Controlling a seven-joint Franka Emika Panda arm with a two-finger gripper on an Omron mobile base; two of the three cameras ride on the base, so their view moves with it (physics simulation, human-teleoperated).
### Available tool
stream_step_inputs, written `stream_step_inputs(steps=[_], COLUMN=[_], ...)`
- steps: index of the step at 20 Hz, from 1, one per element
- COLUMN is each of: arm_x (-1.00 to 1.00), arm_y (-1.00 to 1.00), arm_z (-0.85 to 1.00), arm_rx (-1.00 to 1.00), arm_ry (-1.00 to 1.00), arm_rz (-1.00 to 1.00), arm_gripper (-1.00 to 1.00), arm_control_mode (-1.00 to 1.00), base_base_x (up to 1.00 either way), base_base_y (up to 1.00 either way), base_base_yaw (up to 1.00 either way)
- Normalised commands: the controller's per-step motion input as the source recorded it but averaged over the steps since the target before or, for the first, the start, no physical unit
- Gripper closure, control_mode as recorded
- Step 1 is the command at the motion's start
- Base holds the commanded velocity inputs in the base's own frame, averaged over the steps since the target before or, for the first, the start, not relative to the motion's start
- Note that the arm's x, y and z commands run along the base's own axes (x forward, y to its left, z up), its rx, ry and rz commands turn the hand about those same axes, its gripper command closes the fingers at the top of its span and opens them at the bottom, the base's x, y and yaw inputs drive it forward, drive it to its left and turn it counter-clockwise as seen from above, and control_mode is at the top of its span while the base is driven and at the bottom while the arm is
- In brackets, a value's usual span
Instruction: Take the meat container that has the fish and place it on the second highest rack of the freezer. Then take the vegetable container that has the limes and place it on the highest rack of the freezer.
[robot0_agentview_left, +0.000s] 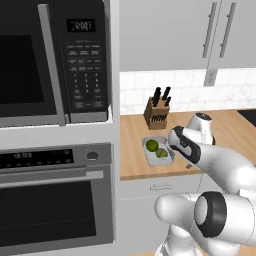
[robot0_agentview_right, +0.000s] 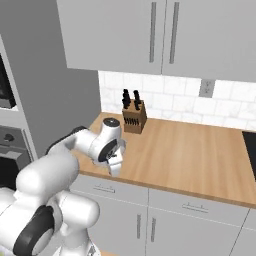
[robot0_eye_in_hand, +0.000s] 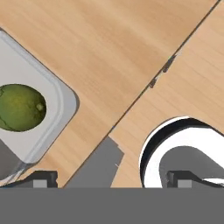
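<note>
We see the gripper (robot0_eye_in_hand: 109, 179) with its jaws spread wide and nothing between them; its two dark tips rise at the bottom left and bottom right of the hand view. In the left base view the gripper (robot0_agentview_left: 176, 145) sits at centre right, just beside the right rim of the tray (robot0_agentview_left: 156, 152). In the right base view it (robot0_agentview_right: 114, 159) hangs left of centre, over the front edge of the counter (robot0_agentview_right: 185, 150).

The tray (robot0_eye_in_hand: 41, 109) enters the hand view from the left edge, with one of the limes (robot0_eye_in_hand: 19, 107) lying in it. In the left base view we count two limes (robot0_agentview_left: 156, 149), filling only part of the tray, which rests on the counter (robot0_agentview_left: 135, 155) near its front edge. The knife block (robot0_agentview_left: 156, 112) stands behind it, toward the tiled wall.

We judge the tray light, stiff and thin-walled, with a smooth rim that may slip. The limes are round and loose, so a tilt would roll them out. We would take hold across the near rim wall, one finger inside and one outside, and keep the tray level.
</note>
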Motion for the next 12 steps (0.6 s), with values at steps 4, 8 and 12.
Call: stream_step_inputs(steps=[4,8,12], arm_x=[0.44,0.16,0.23], arm_y=[-0.01,0.0,0.0], arm_z=[-0.02,-0.3,-0.39], arm_rx=[0.0,-0.01,-0.02], arm_ry=[0.0,0.09,0.08], arm_rz=[0.0,0.0,0.0], arm_gripper=[-1.0,-1.0,-1.0], arm_control_mode=[-1.0,-1.0,-1.0], base_base_x=[0.0,0.0,0.0], base_base_y=[0.0,0.0,0.0], base_base_yaw=[0.0,0.0,0.0])
